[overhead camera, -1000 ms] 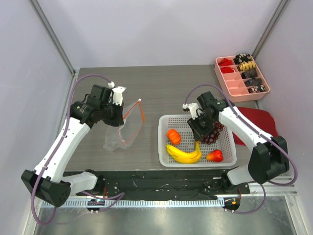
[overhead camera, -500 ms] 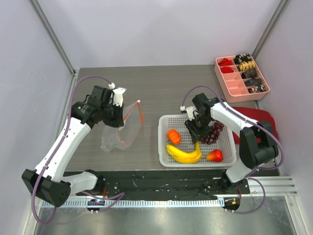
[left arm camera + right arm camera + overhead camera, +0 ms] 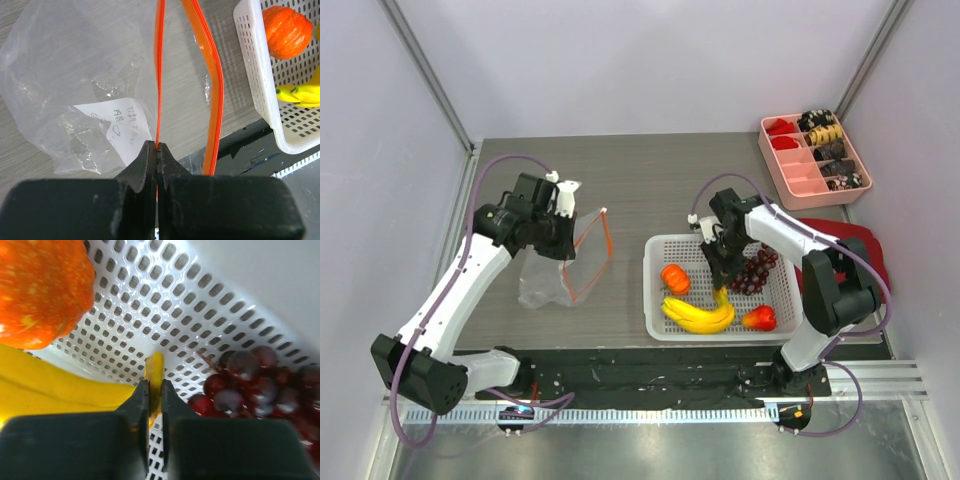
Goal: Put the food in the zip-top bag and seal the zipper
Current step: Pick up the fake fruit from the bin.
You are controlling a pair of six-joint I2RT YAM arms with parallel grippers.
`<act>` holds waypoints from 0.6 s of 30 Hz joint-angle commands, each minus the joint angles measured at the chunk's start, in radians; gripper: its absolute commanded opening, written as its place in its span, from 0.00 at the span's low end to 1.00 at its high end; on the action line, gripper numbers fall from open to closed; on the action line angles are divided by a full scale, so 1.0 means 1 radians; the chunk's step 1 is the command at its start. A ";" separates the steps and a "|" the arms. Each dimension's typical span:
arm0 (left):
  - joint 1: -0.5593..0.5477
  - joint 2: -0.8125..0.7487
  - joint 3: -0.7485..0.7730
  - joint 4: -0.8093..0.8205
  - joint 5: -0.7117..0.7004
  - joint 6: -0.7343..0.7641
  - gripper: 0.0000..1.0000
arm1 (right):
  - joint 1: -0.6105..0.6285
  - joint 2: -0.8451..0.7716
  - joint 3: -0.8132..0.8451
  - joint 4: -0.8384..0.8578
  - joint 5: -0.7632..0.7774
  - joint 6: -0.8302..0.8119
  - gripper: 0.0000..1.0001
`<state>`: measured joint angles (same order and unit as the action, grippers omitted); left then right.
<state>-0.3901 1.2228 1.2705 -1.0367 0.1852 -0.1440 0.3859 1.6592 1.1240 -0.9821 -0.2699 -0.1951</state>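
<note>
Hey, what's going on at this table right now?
The left end effector is shut on one side of the zipper, and the zip-top bag has its mouth open. The right end effector is down in the white perforated basket, shut on the stem of the banana bunch. The pumpkin, grape cluster and red-orange fruit lie in the basket. No food shows in the bag.

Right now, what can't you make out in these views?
Left wrist: label print too small to read; zipper near end hidden behind left pincer.
Right wrist: banana cut off at left edge, partly behind right pincer.
Top: tray items too small to name.
</note>
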 commanded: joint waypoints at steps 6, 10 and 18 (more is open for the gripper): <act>0.003 0.026 0.059 0.047 0.000 -0.026 0.00 | 0.002 -0.114 0.244 -0.026 0.024 0.059 0.01; 0.003 0.024 0.067 0.081 0.013 -0.048 0.00 | 0.001 -0.188 0.328 0.034 0.032 0.088 0.01; 0.003 0.029 0.072 0.118 -0.082 -0.135 0.00 | 0.018 -0.184 0.528 0.123 0.196 0.138 0.01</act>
<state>-0.3901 1.2556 1.3052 -0.9813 0.1795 -0.2062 0.3939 1.4532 1.5463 -0.9211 -0.1886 -0.1108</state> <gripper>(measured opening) 0.013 0.084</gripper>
